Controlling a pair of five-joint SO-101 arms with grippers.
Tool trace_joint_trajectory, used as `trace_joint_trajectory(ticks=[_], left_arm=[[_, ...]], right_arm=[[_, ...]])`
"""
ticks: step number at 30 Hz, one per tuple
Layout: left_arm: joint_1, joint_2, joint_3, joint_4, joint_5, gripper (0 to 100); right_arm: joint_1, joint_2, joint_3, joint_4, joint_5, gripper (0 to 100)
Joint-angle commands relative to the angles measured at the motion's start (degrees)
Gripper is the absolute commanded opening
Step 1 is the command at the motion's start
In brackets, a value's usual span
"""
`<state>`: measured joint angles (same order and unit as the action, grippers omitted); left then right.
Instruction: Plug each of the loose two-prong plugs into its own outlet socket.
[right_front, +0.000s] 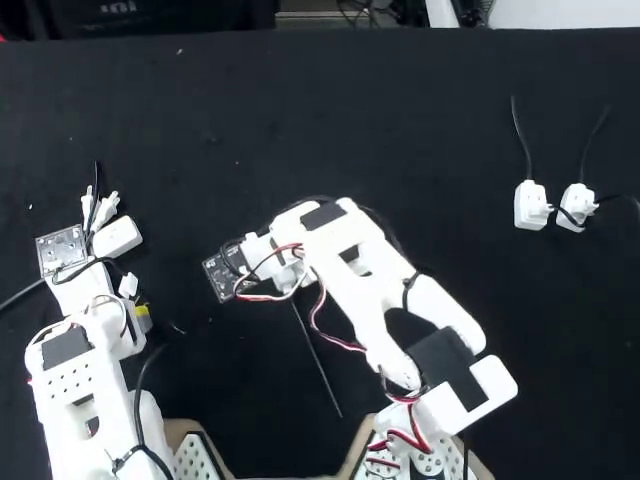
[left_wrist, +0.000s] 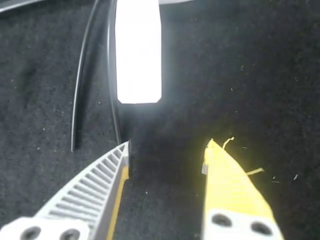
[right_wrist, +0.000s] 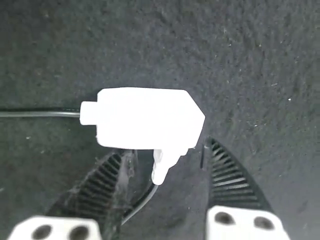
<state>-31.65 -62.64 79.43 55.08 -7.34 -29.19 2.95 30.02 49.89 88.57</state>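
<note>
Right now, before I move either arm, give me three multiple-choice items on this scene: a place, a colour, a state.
1. Where on the black table lie the two white corded pieces far from both arms? A) its right side B) its left edge C) front centre
2. One finger of the left hand is: A) red B) yellow C) blue
3. The right hand is: A) shut on a cord B) shut on a plug C) open
1A, they sit side by side at the right. 2B, the left wrist view shows it yellow. 3C, its fingers stand apart, the white plug just beyond them.
</note>
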Motion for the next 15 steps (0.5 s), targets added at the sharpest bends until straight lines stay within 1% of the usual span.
trace_joint_trajectory(ticks=[1, 3, 6, 10, 12, 15], left_arm=[[-0.57, -0.79, -2.86, -0.79, 0.44, 24], [-0.57, -0.79, -2.86, -0.79, 0.35, 24], [-0.57, -0.79, -2.86, -0.79, 0.35, 24], [-0.57, -0.79, -2.86, -0.79, 0.35, 24], [-0.57, -0.79, -2.77, -0.79, 0.35, 24], [-0.57, -0.79, -2.86, -0.79, 0.35, 24]], right_arm=[[-1.05, -3.82, -5.85, 6.68, 0.79, 20.4], [-0.70, -3.82, -8.40, 9.05, 0.79, 20.4], [-0.88, -3.82, -9.89, 9.49, 0.62, 20.8], [-1.93, -3.56, -9.71, 9.49, 0.62, 27.5], [-2.02, -3.30, -9.71, 9.49, 1.05, 27.3], [-2.02, -3.30, -9.10, 9.41, 6.15, 25.7]])
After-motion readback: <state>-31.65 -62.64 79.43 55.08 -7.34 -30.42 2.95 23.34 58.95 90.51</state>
